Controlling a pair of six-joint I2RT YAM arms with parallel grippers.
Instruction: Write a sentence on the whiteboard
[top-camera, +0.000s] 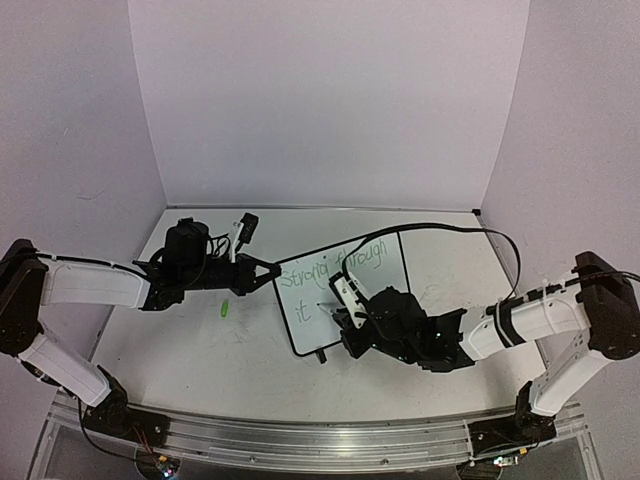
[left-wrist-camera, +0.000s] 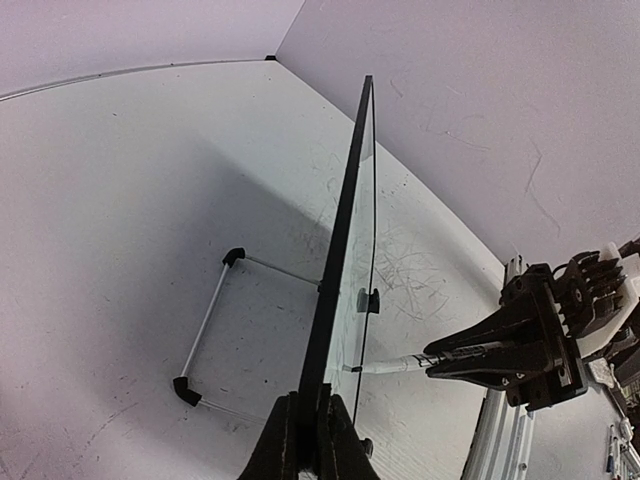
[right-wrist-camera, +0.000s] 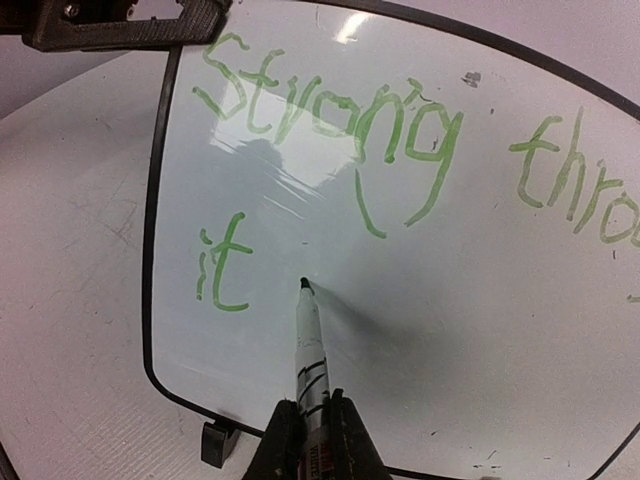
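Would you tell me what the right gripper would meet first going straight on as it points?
Most likely the whiteboard: the marker in the right gripper aims at the bare patch just right of the green "it", perhaps already touching.

The whiteboard (left-wrist-camera: 338, 270) rises edge-on through the frame's centre, its near edge pinched by the left gripper (left-wrist-camera: 312, 405) at bottom centre — at right, the right gripper (left-wrist-camera: 436, 364) holds a marker (left-wrist-camera: 392, 366), tip at the board's face.
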